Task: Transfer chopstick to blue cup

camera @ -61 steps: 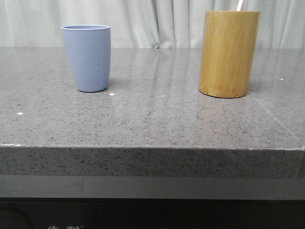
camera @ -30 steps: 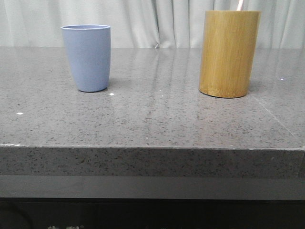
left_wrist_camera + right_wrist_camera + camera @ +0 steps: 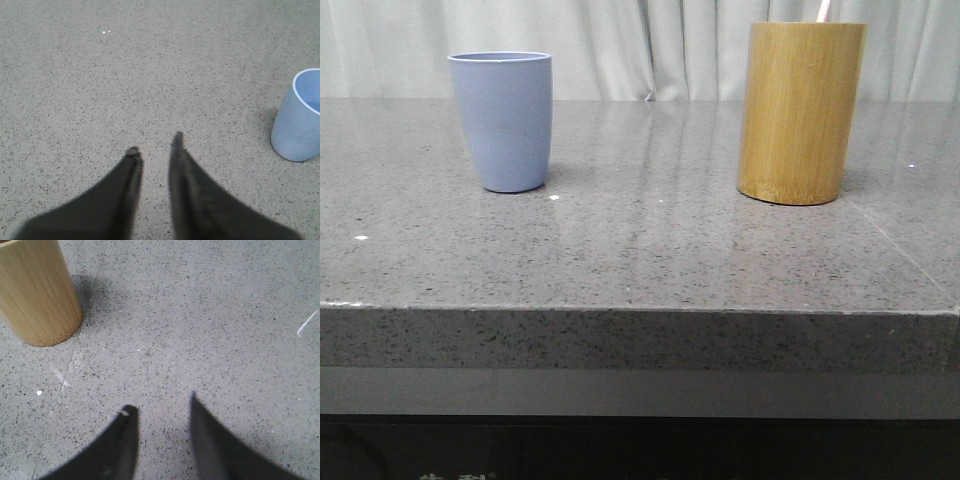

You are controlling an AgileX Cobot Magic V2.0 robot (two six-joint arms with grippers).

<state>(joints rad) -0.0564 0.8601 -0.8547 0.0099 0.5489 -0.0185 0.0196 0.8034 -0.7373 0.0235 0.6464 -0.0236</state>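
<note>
The blue cup (image 3: 503,120) stands upright at the back left of the grey stone table (image 3: 640,250); it also shows in the left wrist view (image 3: 300,117). The tan bamboo cylinder (image 3: 800,112) stands at the back right and shows in the right wrist view (image 3: 37,292). A thin pale pink chopstick end (image 3: 823,10) pokes above the cylinder's rim; the rest is hidden inside. My left gripper (image 3: 155,145) is open and empty above bare table, apart from the cup. My right gripper (image 3: 161,405) is open and empty above bare table, apart from the cylinder. Neither gripper shows in the front view.
The table's front edge (image 3: 640,310) runs across the front view. A white curtain (image 3: 650,45) hangs behind the table. A thin seam (image 3: 75,350) in the stone runs past the cylinder's base.
</note>
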